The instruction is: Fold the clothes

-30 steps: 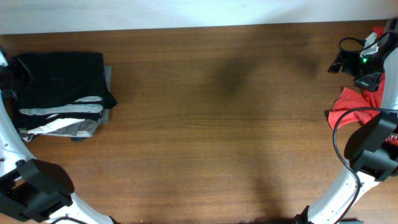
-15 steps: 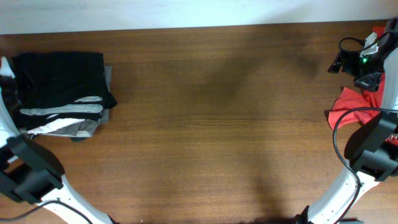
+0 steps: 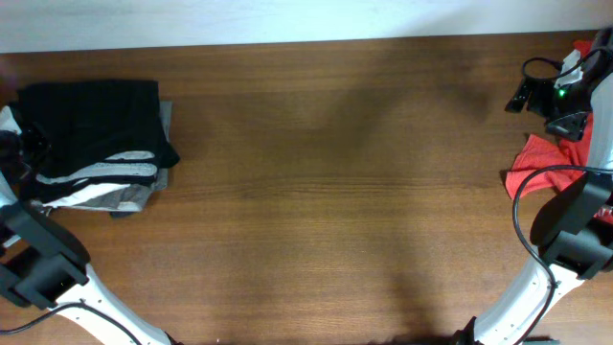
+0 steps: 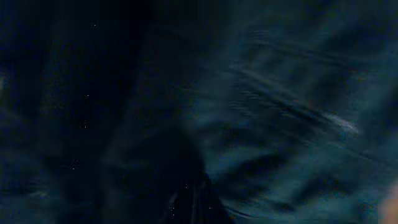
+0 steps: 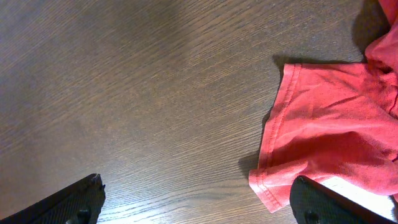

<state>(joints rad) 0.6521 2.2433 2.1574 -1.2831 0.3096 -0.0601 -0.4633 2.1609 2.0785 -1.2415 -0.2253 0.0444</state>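
A folded stack of clothes lies at the table's left: a black garment [image 3: 91,120] on top of a grey one with a white stripe [image 3: 96,180]. My left gripper [image 3: 19,149] is at the stack's left edge. In the left wrist view dark black fabric [image 4: 280,106] fills the frame, and the fingers [image 4: 196,199] show as one dark point, closed together. A red-orange garment [image 3: 544,165] lies crumpled at the right edge; it also shows in the right wrist view [image 5: 329,124]. My right gripper [image 3: 544,108] is open and empty [image 5: 199,199] above bare wood beside its hem.
The brown wooden table [image 3: 335,192] spans the view, with a pale wall strip along its far edge [image 3: 287,19]. The right arm's cable [image 3: 517,216] loops over the red-orange garment. Both arm bases stand at the front corners.
My left arm has lowered at the left edge, and its gripper has moved onto the left side of the stack. The right arm and both piles of clothes have not moved.
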